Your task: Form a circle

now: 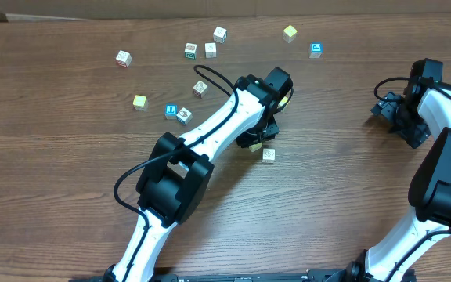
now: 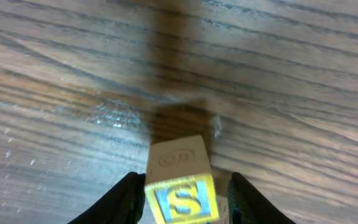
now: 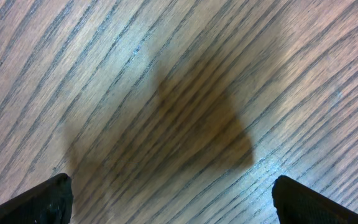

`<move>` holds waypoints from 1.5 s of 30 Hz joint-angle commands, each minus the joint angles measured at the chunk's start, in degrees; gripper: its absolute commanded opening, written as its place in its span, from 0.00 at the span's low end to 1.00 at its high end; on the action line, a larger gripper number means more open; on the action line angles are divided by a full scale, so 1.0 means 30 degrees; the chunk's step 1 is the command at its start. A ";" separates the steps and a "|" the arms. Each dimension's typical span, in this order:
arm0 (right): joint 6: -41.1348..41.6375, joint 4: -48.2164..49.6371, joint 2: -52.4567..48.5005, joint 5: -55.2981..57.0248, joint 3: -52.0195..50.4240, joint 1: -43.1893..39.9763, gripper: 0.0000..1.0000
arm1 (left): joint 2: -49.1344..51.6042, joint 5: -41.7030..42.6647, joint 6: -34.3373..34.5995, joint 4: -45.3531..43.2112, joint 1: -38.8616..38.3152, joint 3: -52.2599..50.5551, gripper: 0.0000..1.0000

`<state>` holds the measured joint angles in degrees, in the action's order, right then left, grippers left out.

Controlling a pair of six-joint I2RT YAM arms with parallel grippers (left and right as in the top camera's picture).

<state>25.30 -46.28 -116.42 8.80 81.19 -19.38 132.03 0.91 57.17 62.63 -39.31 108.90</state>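
The left hand (image 2: 188, 198) is half closed around a small toy cube (image 2: 180, 180), whose near face shows a yellow S on blue in a yellow frame and whose top is pale beige. One dark finger (image 2: 126, 198) lies close against the cube's side. The other stands just off it with a thin sliver between, so I cannot tell whether the hand truly pinches the cube. In the overhead view this spot is a little right of the middle of the wooden surface (image 1: 69, 157), with a white picture cube (image 1: 268, 154) just beside it. The loose cubes (image 1: 190, 50) lie scattered across the far part, mostly apart from one another, so the circle is not yet formed. The right hand (image 3: 179, 208) is spread wide over bare wood, holding nothing.
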 commanded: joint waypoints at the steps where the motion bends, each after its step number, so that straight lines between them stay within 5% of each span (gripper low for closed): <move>1: 0.0058 0.0058 0.0517 0.0058 -0.0073 0.0029 1.00 | 0.0277 0.0007 0.0517 -0.0321 -0.0138 -0.0867 0.37; 17: 0.0058 0.0058 0.0517 0.0051 -0.0073 0.0029 1.00 | 0.0270 -0.0794 -0.3009 -0.1421 -0.0007 -0.0488 0.44; 26: 0.0058 0.0058 0.0517 0.0051 -0.0073 0.0029 1.00 | 0.0270 -0.0787 -0.2980 -0.1486 -0.0015 -0.0342 0.39; 31: 0.0058 0.0058 0.0517 0.0058 -0.0073 0.0029 1.00 | 0.0270 -0.0546 -0.2747 -0.1494 -0.0015 -0.0342 0.27; 45: 0.0058 0.0058 0.0517 0.0051 -0.0073 0.0029 1.00 | 0.0270 0.0233 -0.2630 -0.1435 -0.0073 -0.0342 0.33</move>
<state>25.26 -46.30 -116.42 8.80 81.19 -19.35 132.05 0.08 49.17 58.28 -39.40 106.65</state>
